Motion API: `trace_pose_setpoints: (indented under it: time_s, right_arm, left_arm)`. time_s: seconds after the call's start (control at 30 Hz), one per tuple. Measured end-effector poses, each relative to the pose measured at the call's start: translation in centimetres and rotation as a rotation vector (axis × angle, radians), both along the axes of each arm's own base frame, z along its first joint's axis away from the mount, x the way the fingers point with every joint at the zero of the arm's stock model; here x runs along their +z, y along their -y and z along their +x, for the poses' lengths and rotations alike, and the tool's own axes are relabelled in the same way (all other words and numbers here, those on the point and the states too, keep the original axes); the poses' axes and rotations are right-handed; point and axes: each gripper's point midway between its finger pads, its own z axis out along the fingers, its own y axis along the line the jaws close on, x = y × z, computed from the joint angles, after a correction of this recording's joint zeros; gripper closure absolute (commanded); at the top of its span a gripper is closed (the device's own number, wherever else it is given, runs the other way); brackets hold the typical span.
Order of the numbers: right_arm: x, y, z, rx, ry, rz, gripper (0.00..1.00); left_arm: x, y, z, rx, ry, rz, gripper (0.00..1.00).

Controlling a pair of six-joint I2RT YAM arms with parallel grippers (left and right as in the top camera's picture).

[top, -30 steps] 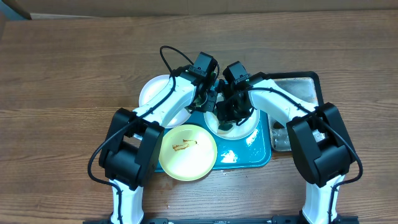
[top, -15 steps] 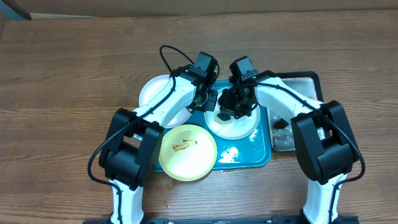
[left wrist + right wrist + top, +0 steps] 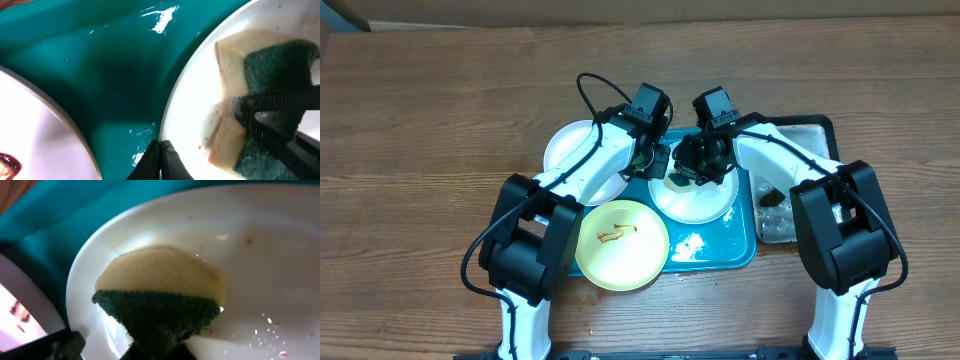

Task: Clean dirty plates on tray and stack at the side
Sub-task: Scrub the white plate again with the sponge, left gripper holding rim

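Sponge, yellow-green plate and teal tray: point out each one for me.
sponge [image 3: 160,286], right wrist view, foam face just above the green layer.
yellow-green plate [image 3: 625,256], overhead view, bare centre below the smear.
teal tray [image 3: 740,242], overhead view, bare floor by its near right corner.

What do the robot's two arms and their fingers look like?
Both the left arm and right arm have white tubular links joined by bulky black housings. A thin black cable loops off the left one. The fingers are slim and black.

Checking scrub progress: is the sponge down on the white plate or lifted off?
Down: the sponge rests against the white plate, pinched by the right gripper.
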Motion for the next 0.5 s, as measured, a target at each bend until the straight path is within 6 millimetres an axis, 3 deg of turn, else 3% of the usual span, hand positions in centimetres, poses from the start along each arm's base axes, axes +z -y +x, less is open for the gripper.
trace_pose_setpoints:
  time_s: [0.5]
  right_arm:
    - [0.2, 1.8, 0.2, 0.176, 0.079, -0.134, 0.96]
  left_arm:
    - [0.0, 0.0, 0.0, 0.0, 0.0, 0.0, 0.96]
